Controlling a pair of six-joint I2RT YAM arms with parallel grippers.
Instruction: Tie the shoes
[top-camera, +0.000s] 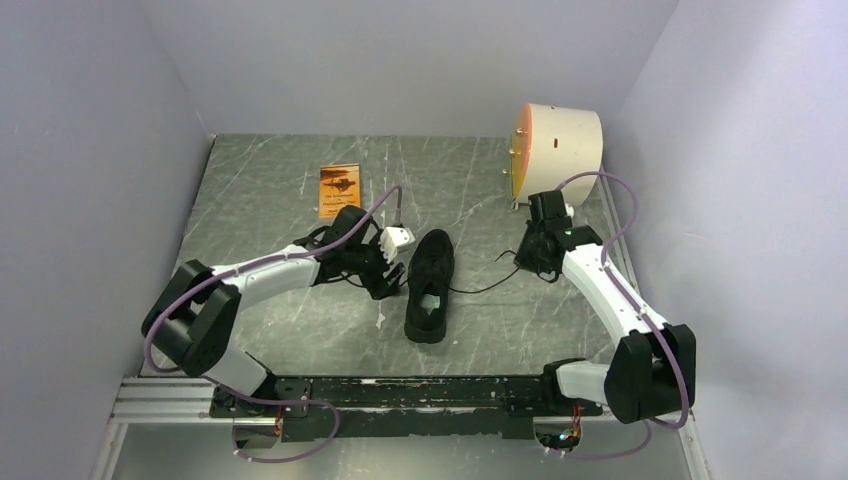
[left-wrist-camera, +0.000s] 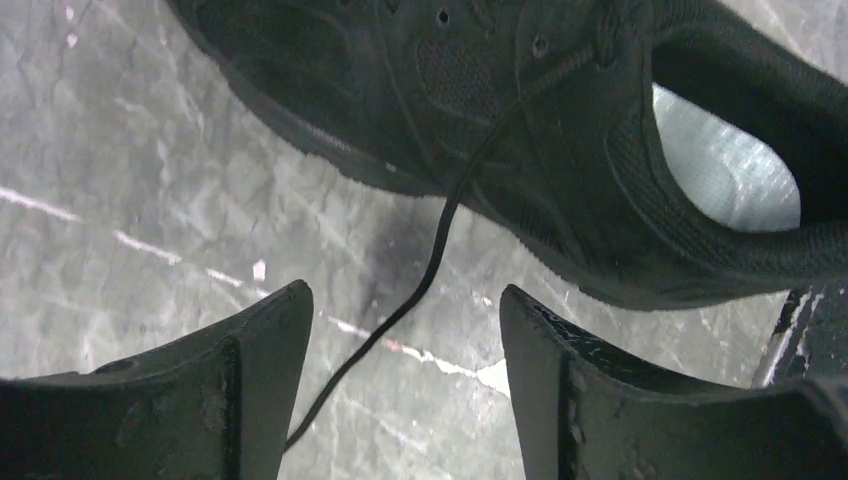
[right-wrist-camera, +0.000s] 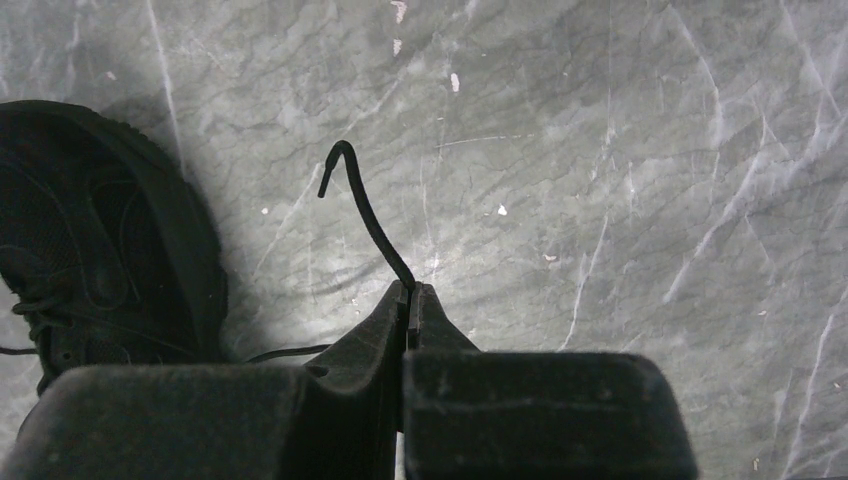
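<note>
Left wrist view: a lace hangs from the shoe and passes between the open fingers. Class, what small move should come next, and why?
Probably close the left fingers on the lace. It trails from the shoe through their open gap, ungripped, while the right fingers are shut on the other lace end; both ends seem needed for tying.

Marbled table (top-camera: 260, 200) bears black sneaker (top-camera: 430, 285), orange booklet (top-camera: 339, 190), cylinder (top-camera: 557, 150).
</note>
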